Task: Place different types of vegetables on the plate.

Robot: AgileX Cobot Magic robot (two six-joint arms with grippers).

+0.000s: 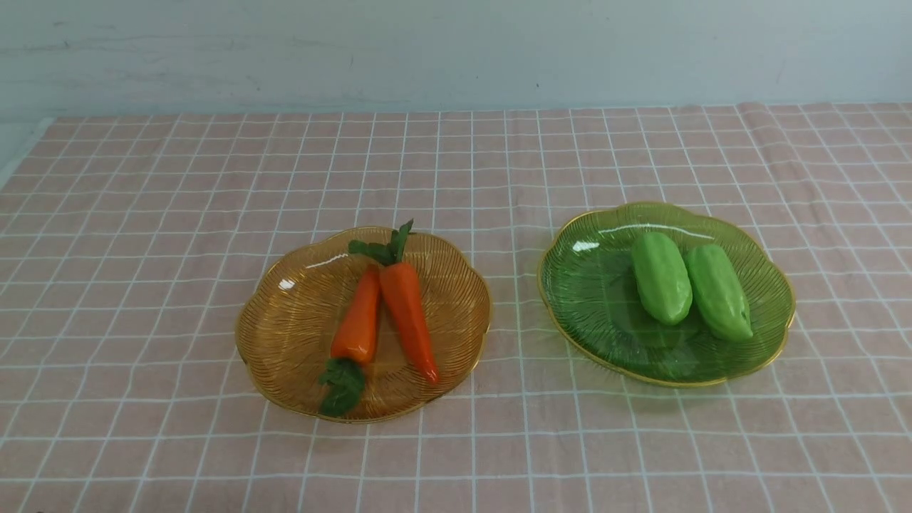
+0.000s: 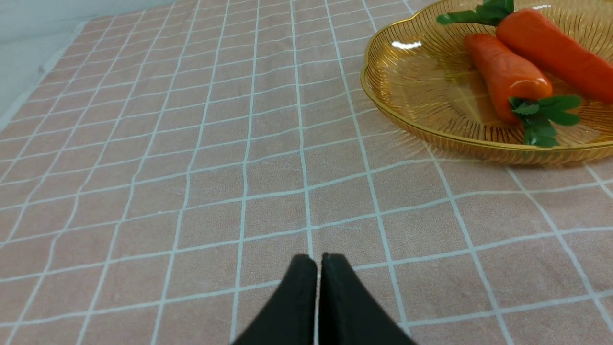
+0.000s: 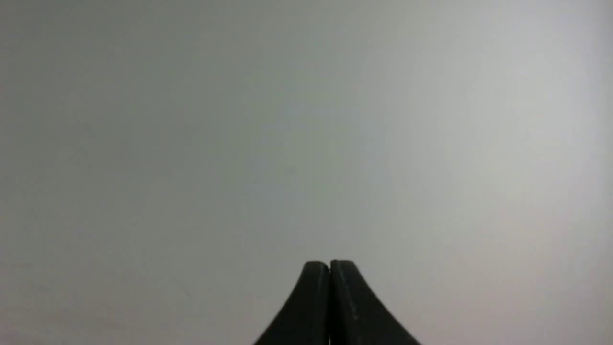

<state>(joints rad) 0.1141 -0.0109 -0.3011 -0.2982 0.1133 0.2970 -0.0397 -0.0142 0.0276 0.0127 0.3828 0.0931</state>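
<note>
Two orange carrots, one [image 1: 358, 318] with its leaves toward me and one [image 1: 408, 311] with its leaves away, lie side by side on an amber glass plate [image 1: 285, 320]. Two light green gourds [image 1: 661, 278] [image 1: 718, 291] lie side by side on a green glass plate [image 1: 591, 285]. Neither arm shows in the front view. In the left wrist view my left gripper [image 2: 319, 258] is shut and empty over the cloth, well short of the amber plate [image 2: 421, 96] with its carrots [image 2: 505, 72] [image 2: 550, 48]. My right gripper [image 3: 329, 263] is shut and empty, facing a blank grey surface.
A pink cloth with a white grid [image 1: 456, 157] covers the table up to a pale wall [image 1: 456, 50] at the back. The table's left edge [image 1: 21, 153] shows at the far left. The two plates stand apart, with a strip of cloth [image 1: 514, 299] between them.
</note>
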